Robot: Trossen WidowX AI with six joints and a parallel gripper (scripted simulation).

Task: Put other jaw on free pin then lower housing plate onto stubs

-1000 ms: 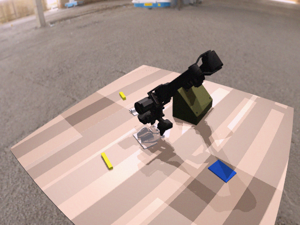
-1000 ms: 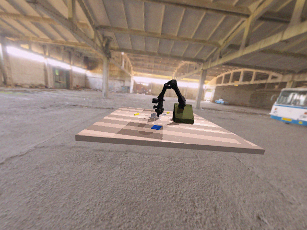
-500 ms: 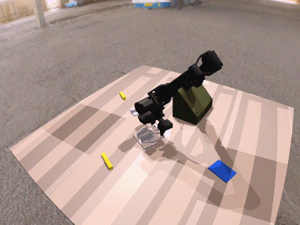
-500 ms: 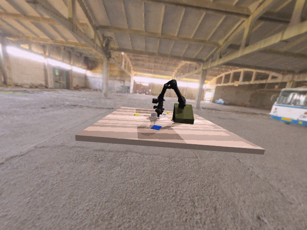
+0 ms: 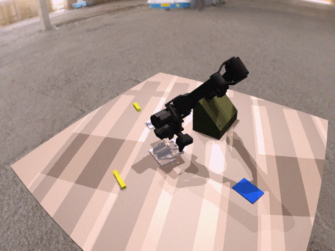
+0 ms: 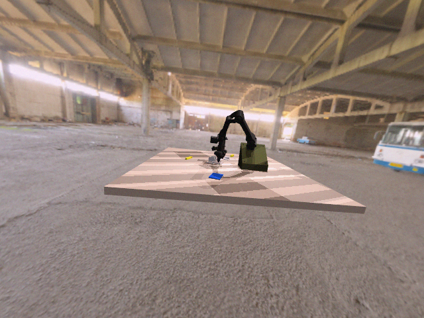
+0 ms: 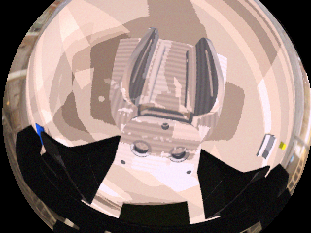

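A grey base plate (image 5: pixel 162 163) (image 7: pixel 222 63) lies on the table. Two grey jaws stand side by side on it, the left jaw (image 7: pixel 142 70) and the right jaw (image 7: pixel 209 73) in the wrist view, with a gap between their long parts. My gripper (image 5: pixel 173 142) (image 6: pixel 218 160) (image 7: pixel 158 147) is shut on the pale housing plate (image 7: pixel 162 137), its fingers at the plate's two sides. The plate has two large round holes and smaller ones, and lies across the jaws' near ends in the wrist view. Its height over the stubs cannot be told; the gear teeth and pins are hidden.
A blue flat block (image 5: pixel 248 190) (image 6: pixel 216 176) lies apart from the base. Two yellow bars, one long (image 5: pixel 119 179) (image 6: pixel 188 158) and one short (image 5: pixel 136 106) (image 6: pixel 232 156), and a small grey piece (image 5: pixel 148 124) (image 7: pixel 266 146) lie around. The green arm mount (image 5: pixel 214 118) (image 6: pixel 252 157) stands behind.
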